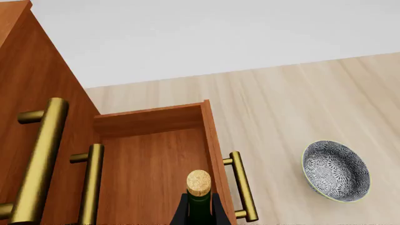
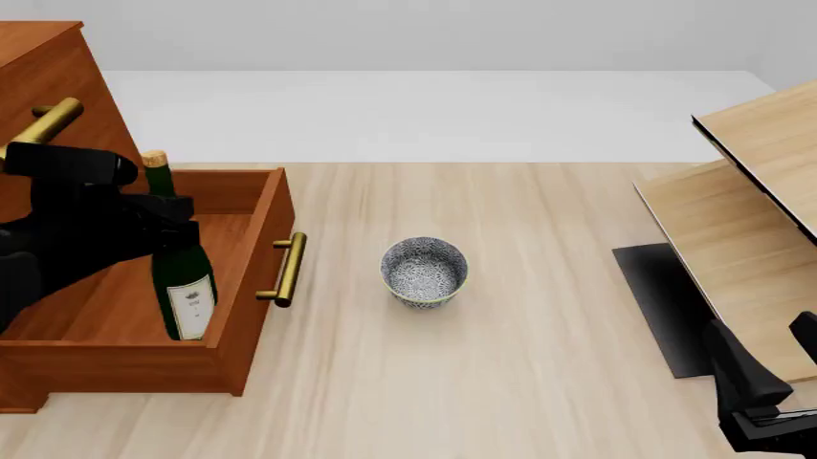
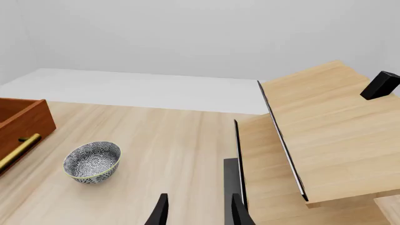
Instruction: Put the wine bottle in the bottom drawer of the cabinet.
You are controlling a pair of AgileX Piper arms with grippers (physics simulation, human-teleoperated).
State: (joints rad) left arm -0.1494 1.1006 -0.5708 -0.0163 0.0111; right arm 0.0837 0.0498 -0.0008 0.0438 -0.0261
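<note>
Bottle of slim dark green glass (image 2: 179,268), tan cork, white label, stands tilted inside the open reddish-brown wooden bottom drawer (image 2: 251,316), left gripper (image 2: 156,229) clamped around it; right gripper (image 3: 198,211) slightly parted, empty.

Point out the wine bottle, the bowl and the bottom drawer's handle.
wine bottle (image 2: 189,298): front view, white label.
bowl (image 2: 424,272): front view, inner hollow.
handle (image 2: 291,269): front view, middle of the brass bar.

Wine bottle (image 2: 183,273) in bottom drawer (image 2: 249,316); bowl (image 2: 424,272) to its right.
</note>
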